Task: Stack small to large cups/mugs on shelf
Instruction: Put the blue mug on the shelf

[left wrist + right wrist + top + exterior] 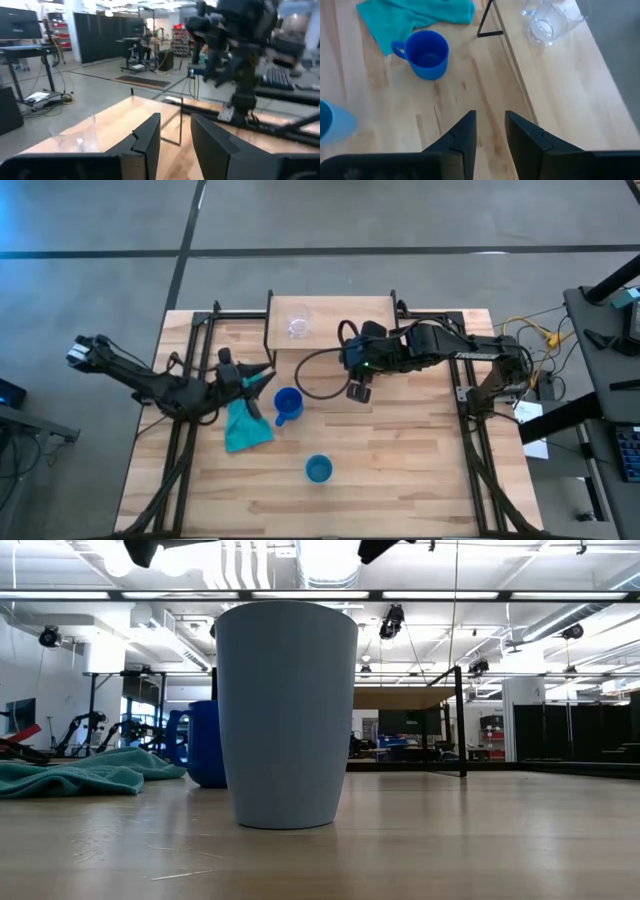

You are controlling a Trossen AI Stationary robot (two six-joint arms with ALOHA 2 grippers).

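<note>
The clear glass cup point(297, 322) stands on the left part of the small wooden shelf point(335, 318) at the table's far edge; the right wrist view shows the glass point(545, 22) on the shelf board point(560, 85). The dark blue mug point(288, 405) stands on the table with its handle toward the near side. The lighter blue cup point(318, 470) stands upright nearer the near edge and fills the low view point(286, 715). My right gripper point(358, 390) hovers open, right of the mug and below the shelf. My left gripper point(262, 375) is open above the cloth, left of the mug.
A teal cloth point(245, 425) lies crumpled on the table left of the mug, under my left gripper. Black frame rails point(470, 430) run along the table's left and right sides. A black cable point(310, 375) loops from the right arm near the shelf's front.
</note>
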